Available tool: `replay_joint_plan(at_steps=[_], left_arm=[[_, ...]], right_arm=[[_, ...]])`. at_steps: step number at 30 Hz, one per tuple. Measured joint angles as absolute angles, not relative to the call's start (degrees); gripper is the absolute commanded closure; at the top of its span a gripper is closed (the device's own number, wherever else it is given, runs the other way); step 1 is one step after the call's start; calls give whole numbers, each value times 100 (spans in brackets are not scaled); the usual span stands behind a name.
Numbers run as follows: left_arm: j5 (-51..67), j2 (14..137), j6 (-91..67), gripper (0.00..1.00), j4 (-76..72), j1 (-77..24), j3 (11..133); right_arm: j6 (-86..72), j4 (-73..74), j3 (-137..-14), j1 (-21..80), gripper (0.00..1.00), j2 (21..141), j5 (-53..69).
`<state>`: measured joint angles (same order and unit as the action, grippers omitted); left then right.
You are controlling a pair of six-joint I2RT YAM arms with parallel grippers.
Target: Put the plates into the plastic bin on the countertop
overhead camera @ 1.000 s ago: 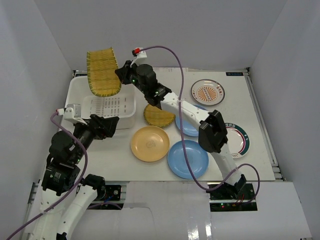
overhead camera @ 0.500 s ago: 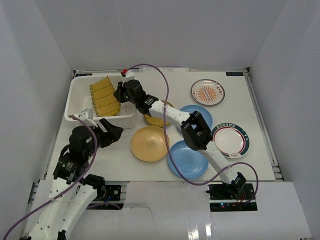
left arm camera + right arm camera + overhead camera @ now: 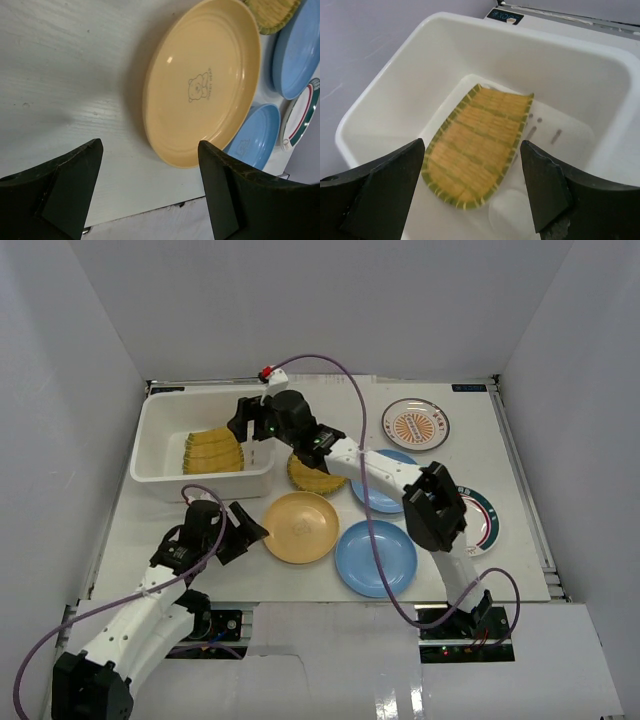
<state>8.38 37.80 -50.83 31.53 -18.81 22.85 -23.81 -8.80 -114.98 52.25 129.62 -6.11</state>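
Note:
The plastic bin (image 3: 152, 440) stands at the back left of the countertop (image 3: 515, 565). One yellow woven plate (image 3: 212, 452) lies inside it, free of any grip. My right gripper (image 3: 243, 426) hovers open over the bin's right end, the woven plate (image 3: 480, 145) below its spread jaws (image 3: 472, 144). My left gripper (image 3: 252, 530) is open, low over the countertop just left of the plain orange-yellow plate (image 3: 300, 527); that plate (image 3: 205, 85) lies ahead of the open jaws (image 3: 150, 146). A second woven plate (image 3: 315, 478) lies partly under the right arm.
Two light blue plates (image 3: 377, 558) (image 3: 388, 490), an orange-patterned white plate (image 3: 415, 425) and a green-ringed white plate (image 3: 482, 522) lie on the right half. The right arm stretches diagonally across the table. White walls enclose the workspace.
The right gripper lowered the woven plate into the bin, opened and let it go. The left arm swung from beside the bin toward the orange-yellow plate.

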Motion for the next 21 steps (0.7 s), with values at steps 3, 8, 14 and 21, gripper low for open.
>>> replay_joint_plan(at_steps=[3,8,14,21], left_arm=[[862,4219,-5212,14,2766,-1975,2082],[803,4901,-5312,21,2150,-2307,2051],[467,5387,-5398,55,1817,-2613,2051],[-60,5391,-5323,100,1710,-2665,2021]], right_arm=[[-2322,-1122,-9913,5214,24,11583,-541],[-2285,-1559,-7522,5052,58,9601,-478],[-2359,-1573,-5249,4851,69,8320,-613],[-2412,-679,-3647,4851,39,7131,-696]])
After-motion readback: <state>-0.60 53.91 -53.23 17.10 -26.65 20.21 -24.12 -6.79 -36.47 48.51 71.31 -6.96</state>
